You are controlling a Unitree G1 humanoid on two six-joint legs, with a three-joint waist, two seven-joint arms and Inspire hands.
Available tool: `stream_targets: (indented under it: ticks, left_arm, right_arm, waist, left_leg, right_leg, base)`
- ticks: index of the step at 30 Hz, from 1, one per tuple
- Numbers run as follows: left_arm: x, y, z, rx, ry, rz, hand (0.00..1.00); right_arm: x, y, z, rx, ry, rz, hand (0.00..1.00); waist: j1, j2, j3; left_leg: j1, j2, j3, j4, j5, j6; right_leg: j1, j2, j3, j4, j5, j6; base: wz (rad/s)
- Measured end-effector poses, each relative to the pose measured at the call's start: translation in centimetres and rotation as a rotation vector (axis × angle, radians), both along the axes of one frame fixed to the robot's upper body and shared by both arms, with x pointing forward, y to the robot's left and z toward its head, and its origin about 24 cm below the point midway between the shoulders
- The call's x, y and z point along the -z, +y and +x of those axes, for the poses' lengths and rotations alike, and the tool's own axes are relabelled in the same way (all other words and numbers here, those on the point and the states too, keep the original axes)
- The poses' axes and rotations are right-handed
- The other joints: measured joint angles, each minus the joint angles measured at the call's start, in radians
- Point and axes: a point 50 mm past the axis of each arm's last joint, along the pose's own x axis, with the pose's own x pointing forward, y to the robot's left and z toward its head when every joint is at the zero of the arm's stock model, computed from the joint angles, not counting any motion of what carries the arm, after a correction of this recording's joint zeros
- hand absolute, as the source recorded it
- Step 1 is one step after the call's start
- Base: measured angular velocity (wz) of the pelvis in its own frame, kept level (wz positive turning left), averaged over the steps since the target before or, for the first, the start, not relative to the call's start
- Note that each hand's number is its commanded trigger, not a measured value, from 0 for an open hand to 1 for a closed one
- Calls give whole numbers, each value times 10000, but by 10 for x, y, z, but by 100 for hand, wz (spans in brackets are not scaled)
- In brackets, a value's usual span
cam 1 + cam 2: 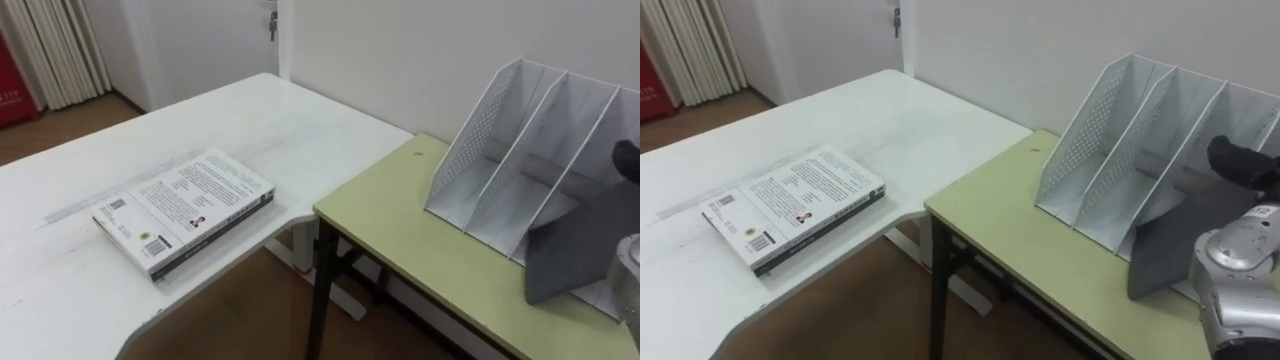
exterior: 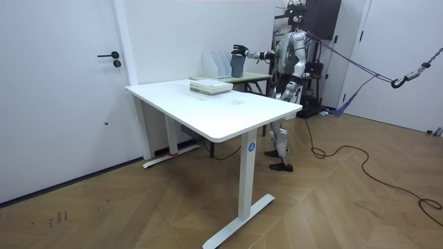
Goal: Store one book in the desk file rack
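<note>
One file rack [image 1: 1090, 140]. Two benches: one yellow-green bench [image 1: 400, 220] under the rack, one white bench [image 1: 250, 120] to the rack's left. Two books: one pale book [image 1: 185, 205] well left of the rack, one dark grey book [image 1: 1170, 250] at the rack's front.

You had two books before you. The white-covered book [image 1: 185, 207] lay flat at 9 o'clock on the white desk [image 1: 300, 120], printed cover up, askew to the desk's near edge. The file rack [image 1: 1110, 120], pale perforated metal with slanted dividers, stood at 2 o'clock on the yellow-green table [image 1: 1010, 230]. The dark grey book [image 1: 1180, 240] stood on edge at 3 o'clock, tilted, at the mouth of the rack's third slot from the left. The right hand [image 1: 1240, 160] was letting go of its top. You couldn't tell whether it sat inside.
</note>
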Motion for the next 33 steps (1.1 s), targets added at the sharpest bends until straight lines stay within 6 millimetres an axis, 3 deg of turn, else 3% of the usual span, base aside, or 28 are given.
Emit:
stream_targets:
  ticks: [6, 27, 33]
  left_arm:
    - [0, 0, -1, -227, 77, -126, 0]
    - [-3, 6, 1, -351, 4, 170, 0]
    - [-3, 8, 0, -339, -23, 251, 0]
  right_arm:
    - [-7, -8, -2, 143, -41, -275, 0]
    - [-9, -9, -2, 152, -63, -302, 0]
    - [-30, -5, 8, 0, -965, 107, 0]
  waist:
    - [-1, 7, -6]
    - [-84, -52, 6]
    - [-265, -24, -13]
  left_leg:
    - [27, -1, -10, -16, 0, 0]
    - [39, -8, -8, -6, 1, -1]
    - [18, -25, -15, 15, 1, 0]
  right_leg:
    - [-7, -11, -40, 17, -18, 9]
    - [100, -33, -128, 1, -62, 25]
    - [102, -46, -140, 15, -73, 37]
  base:
    - [1]
    - [1]
    - [1]
